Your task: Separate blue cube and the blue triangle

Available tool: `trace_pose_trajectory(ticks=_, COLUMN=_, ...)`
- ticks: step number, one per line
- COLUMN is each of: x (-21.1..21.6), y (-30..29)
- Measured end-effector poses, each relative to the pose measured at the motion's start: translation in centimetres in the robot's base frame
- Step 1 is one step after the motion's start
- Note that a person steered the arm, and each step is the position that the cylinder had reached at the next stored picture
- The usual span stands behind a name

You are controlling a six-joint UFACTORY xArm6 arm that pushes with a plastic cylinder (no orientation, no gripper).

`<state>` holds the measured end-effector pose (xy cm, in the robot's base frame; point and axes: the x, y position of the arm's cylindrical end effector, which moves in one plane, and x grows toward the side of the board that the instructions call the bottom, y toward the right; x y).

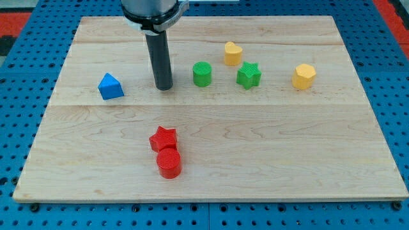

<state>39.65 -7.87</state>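
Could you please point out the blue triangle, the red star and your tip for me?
blue triangle (110, 87), camera view, front face.
red star (163, 137), camera view, top face.
my tip (164, 86), camera view, rod's very end.

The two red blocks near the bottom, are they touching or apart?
Touching. The red star block sits directly against the red cylinder block with no board visible between them. My tip is well above them.

We see a pale wooden board (211, 160) carrying seven blocks: a blue triangle (110, 86) at nine o'clock, green cylinder (202, 73), green star (248, 75), yellow heart (232, 53), yellow hexagon (304, 76) toward two o'clock, and red star (163, 138) touching red cylinder (169, 163) at six.
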Motion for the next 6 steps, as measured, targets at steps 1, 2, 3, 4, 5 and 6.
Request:
trace_pose_trajectory(ticks=1, x=4.3, y=-2.6)
trace_pose_trajectory(ticks=2, x=4.0, y=-11.6)
trace_pose_trajectory(ticks=3, x=-0.4, y=-12.9)
trace_pose_trajectory(ticks=4, x=-1.5, y=-9.6)
trace_pose_trajectory(ticks=5, x=1.9, y=-11.8)
trace_pose_trajectory(ticks=6, x=3.3, y=-5.2)
